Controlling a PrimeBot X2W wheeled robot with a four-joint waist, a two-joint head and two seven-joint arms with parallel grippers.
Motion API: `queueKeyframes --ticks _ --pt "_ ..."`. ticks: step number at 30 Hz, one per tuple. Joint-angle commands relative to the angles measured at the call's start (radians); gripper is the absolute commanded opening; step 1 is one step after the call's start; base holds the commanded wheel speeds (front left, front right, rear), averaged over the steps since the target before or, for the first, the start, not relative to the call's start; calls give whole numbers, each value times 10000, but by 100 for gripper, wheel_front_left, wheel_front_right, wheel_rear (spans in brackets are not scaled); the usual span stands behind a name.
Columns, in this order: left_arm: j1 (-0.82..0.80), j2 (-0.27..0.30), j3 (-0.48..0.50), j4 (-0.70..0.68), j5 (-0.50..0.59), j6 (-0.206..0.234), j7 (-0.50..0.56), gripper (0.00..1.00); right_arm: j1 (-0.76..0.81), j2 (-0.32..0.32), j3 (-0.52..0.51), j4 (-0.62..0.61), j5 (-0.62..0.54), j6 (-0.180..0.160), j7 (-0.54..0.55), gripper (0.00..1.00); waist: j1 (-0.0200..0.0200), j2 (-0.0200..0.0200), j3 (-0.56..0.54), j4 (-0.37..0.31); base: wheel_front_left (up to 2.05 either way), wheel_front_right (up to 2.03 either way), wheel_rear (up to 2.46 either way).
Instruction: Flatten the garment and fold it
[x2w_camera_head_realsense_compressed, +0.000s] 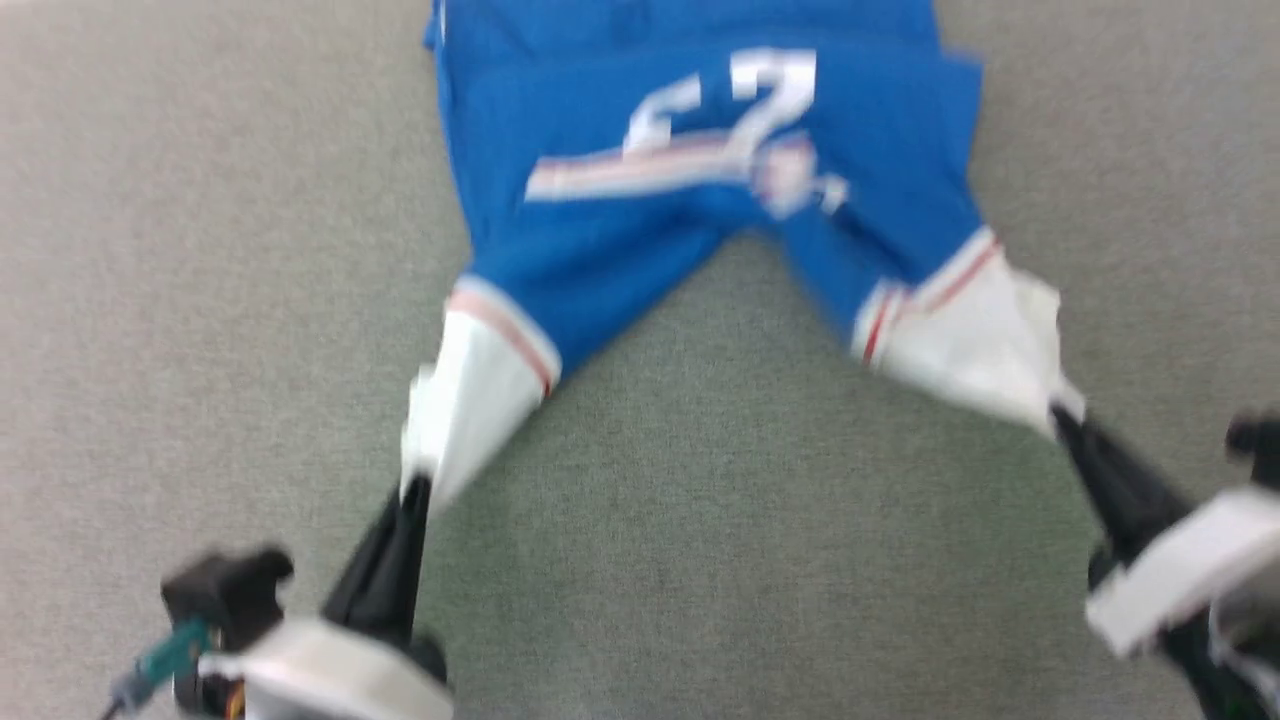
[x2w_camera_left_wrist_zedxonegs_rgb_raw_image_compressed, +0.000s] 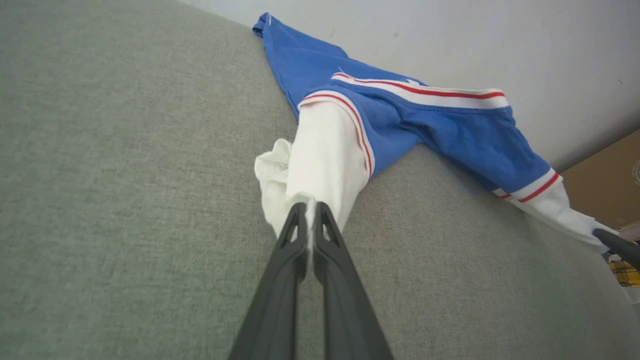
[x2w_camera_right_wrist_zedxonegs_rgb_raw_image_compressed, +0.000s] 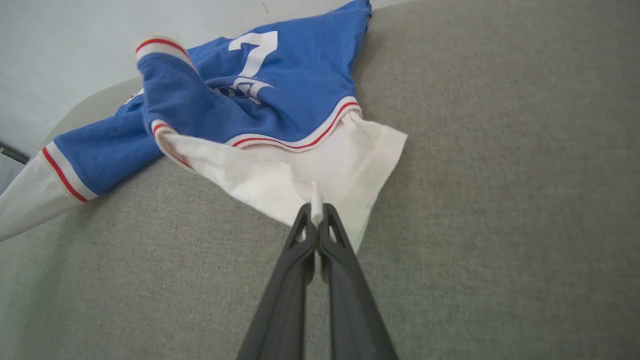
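Light was bright, soft and even; faint shadows lay beneath the garment (x2w_camera_head_realsense_compressed: 600, 260). The head view was smeared by motion blur — both wrist views were sharp, with wide-angle bowing toward their edges.

The garment (x2w_camera_head_realsense_compressed: 600, 270): royal-blue body, white short sleeves, red-and-white stripe trim at each sleeve seam, plus a longer red-and-white band across the blue. White print on the blue; a "7" is readable in the right wrist view. The surface (x2w_camera_head_realsense_compressed: 700, 500) under it: grey-green, fine woven fleck, uniform. The left gripper (x2w_camera_left_wrist_zedxonegs_rgb_raw_image_compressed: 310, 205) and right gripper (x2w_camera_right_wrist_zedxonegs_rgb_raw_image_compressed: 316, 207): matte black fingers, with white housings behind them in the head view. The wall (x2w_camera_left_wrist_zedxonegs_rgb_raw_image_compressed: 500, 40): plain pale grey-white. A brown panel (x2w_camera_left_wrist_zedxonegs_rgb_raw_image_compressed: 610, 175) at the left wrist view's right edge, and a yellow checked patch (x2w_camera_left_wrist_zedxonegs_rgb_raw_image_compressed: 625, 272) below it.
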Motion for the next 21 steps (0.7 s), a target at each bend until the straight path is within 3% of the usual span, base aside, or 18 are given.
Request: queueKeyframes --ticks 1,11,21 --pt "540 91 87 86 -192 6 30 0 567 57 -26 91 205 -9 30 0 3 -1 -655 -78 0 0 0" --pt "2863 487 514 406 -917 219 341 0 3091 422 -1294 988 220 -9 -189 0 3 -1 -1571 -40 0 0 0" --pt "4333 695 965 -1 -1147 556 251 0 4296 1044 -2317 859 6 -9 26 0 3 -1 -2277 82 0 0 0"
